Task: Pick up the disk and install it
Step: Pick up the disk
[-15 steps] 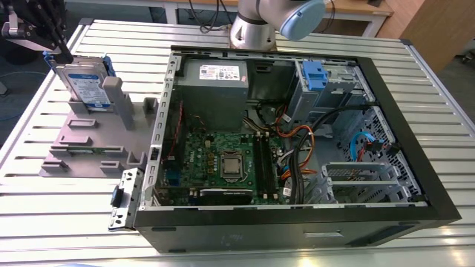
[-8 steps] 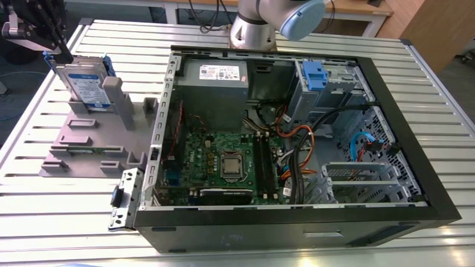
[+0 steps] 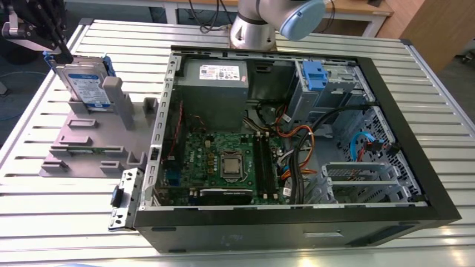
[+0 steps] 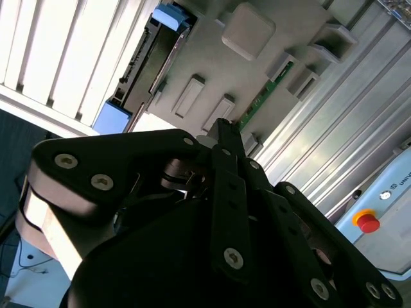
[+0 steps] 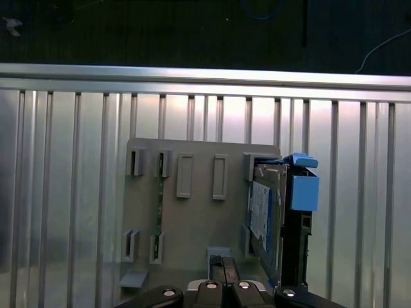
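Your gripper [image 4: 221, 126] hangs over the far corner of the table, fingers pressed together and pinching nothing. The disk [image 3: 80, 83] stands on edge at the far end of the grey stand [image 3: 85, 136], label facing the stand's near end and blue bracket [image 5: 302, 190] hugging its edges. In the exterior view the fingertips sit just above the disk's top edge, toward that view's left and not around it. Mind the tall post [image 3: 113, 95] just beside the disk on the case side, and the shorter posts along the stand. A green memory stick [image 4: 263, 97] lies in one of the stand's slots nearer the camera. To the exterior view's right, the open computer case [image 3: 438, 183] lies on its side just beside the stand, with the motherboard [image 3: 222, 158] and power supply [image 3: 215, 75] exposed. Orange and black cables [image 3: 297, 136] loop across its middle, and a blue-tabbed drive bay [image 3: 315, 75] sits at the far side. Everything rests on a slatted aluminium table [image 3: 44, 206]. The arm's base [image 3: 256, 28] rises behind the case. In the second wrist view, a red button [image 4: 367, 222] shows beyond the table edge. The floor past the rail looks dark.
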